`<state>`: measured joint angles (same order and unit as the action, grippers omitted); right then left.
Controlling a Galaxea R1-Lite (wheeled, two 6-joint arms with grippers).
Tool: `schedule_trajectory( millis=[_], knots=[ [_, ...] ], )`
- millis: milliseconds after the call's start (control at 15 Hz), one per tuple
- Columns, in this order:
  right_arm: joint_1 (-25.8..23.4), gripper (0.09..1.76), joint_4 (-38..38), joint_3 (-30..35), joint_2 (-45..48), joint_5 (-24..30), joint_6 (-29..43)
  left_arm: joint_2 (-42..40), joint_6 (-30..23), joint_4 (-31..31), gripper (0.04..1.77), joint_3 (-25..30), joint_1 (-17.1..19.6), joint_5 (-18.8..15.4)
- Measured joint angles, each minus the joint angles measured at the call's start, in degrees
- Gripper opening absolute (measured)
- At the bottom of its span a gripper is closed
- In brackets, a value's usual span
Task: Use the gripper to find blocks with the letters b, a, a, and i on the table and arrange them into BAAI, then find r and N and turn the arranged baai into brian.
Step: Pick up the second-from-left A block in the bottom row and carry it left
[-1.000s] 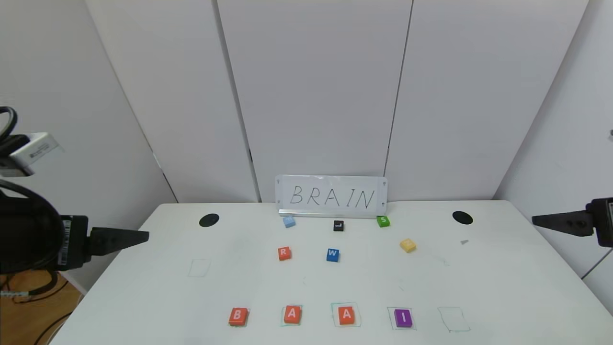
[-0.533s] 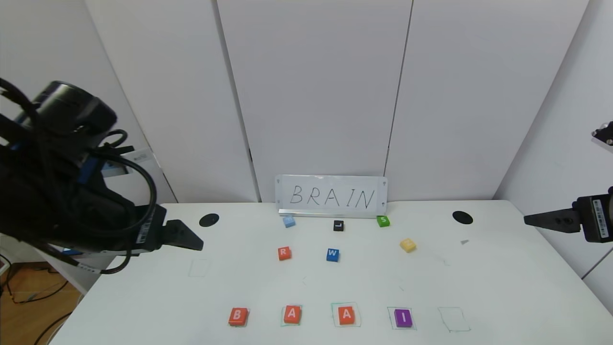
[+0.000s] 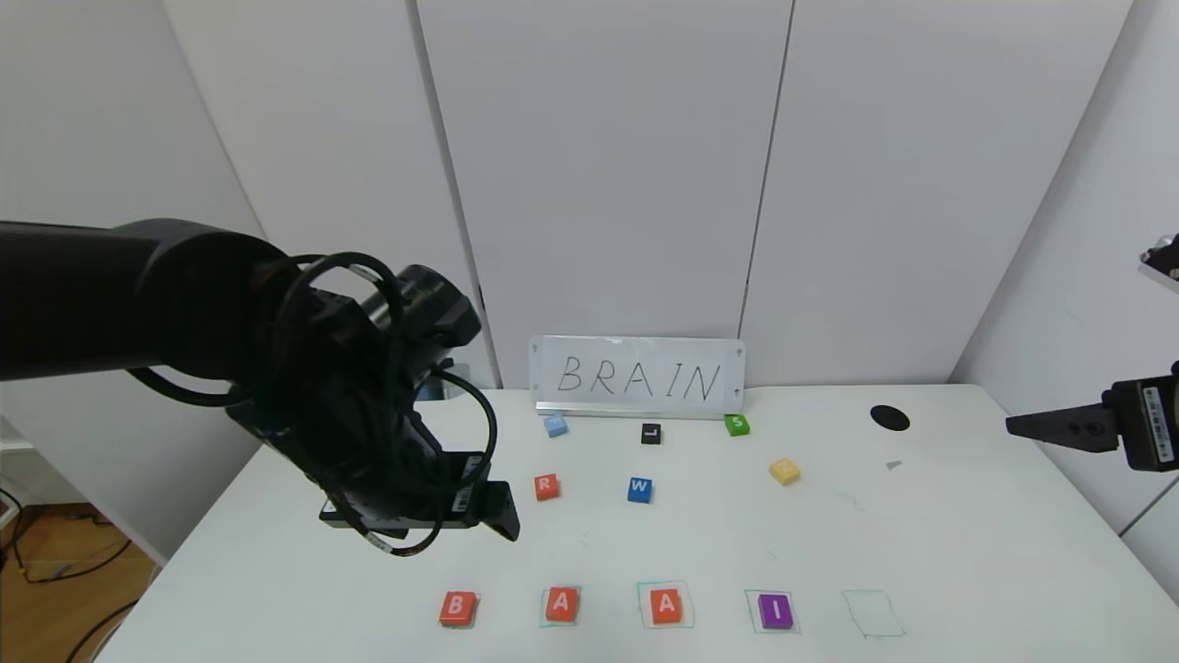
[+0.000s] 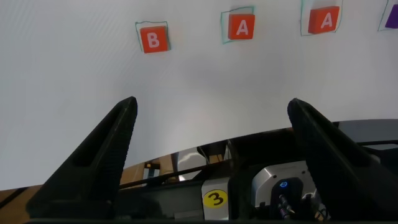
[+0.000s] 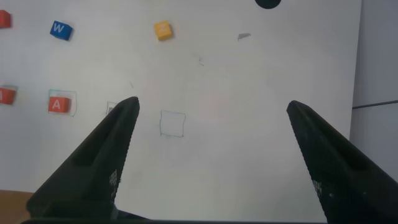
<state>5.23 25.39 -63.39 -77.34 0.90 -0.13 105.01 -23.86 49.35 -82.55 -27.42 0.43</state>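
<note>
On the white table [image 3: 967,552] the front row reads orange-red B [image 3: 458,608], A [image 3: 563,604], A [image 3: 666,604], purple I [image 3: 776,610]. The orange-red R [image 3: 546,486] and yellow N [image 3: 784,471] lie farther back. My left gripper [image 3: 505,523] is open and empty above the table, just left of and nearer than R. Its wrist view shows B [image 4: 153,38] and both A blocks [image 4: 241,27] [image 4: 324,20] beyond the gripper [image 4: 211,112]. My right gripper [image 3: 1022,425] is open and empty at the table's right edge; its wrist view shows N [image 5: 163,30].
A BRAIN sign [image 3: 637,378] stands at the back. Light blue [image 3: 555,424], black L [image 3: 651,433], green S [image 3: 736,424] and blue W [image 3: 640,489] blocks lie behind the row. An empty drawn square [image 3: 870,614] sits right of I. A black hole [image 3: 890,418] is at back right.
My left arm has swung from the left edge in over the table toward R, now covering the left black hole. The right gripper has hardly moved. No block has moved.
</note>
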Motion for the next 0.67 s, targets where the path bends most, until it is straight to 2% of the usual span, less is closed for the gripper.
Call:
schedule_trajectory(
  millis=[467,667],
  knots=[
    [0.46,1.71,-0.07,0.27,0.68,0.16,-0.02,10.48,-0.63,-7.2,1.72,0.76,-3.72,0.44],
    [0.8,1.71,-0.07,0.38,0.68,0.16,-0.05,14.53,-1.89,-13.74,1.72,2.93,-5.4,3.64]
  ],
)
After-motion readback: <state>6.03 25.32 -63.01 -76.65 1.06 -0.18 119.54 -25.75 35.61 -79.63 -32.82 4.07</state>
